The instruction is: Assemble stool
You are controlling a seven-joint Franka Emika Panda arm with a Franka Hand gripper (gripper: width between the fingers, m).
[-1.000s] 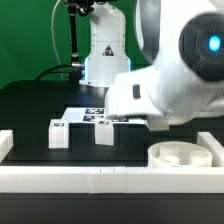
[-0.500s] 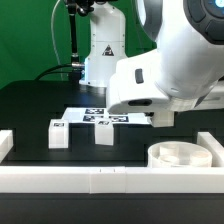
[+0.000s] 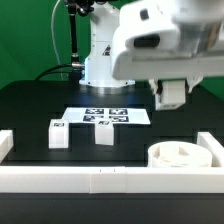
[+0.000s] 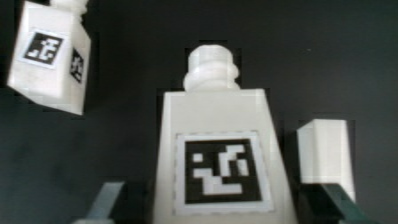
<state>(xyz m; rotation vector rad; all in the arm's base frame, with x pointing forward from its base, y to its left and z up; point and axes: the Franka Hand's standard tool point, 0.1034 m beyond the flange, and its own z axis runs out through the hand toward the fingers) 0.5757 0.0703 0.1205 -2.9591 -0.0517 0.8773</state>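
My gripper hangs above the table at the exterior view's right, shut on one white stool leg. In the wrist view that leg, with its black-and-white tag and a peg on its end, sits between the two dark fingers, and the gripper closes on its sides. Two more legs stand on the black table; the wrist view shows one of them, a tagged leg. The round seat lies at the front right.
The marker board lies flat behind the two standing legs. A long white border rail runs along the front, with a short rail end at the left. The robot's base stands at the back.
The arm has risen from low over the marker board to well above the table, carrying the leg upward. The two standing legs and the seat have not moved.
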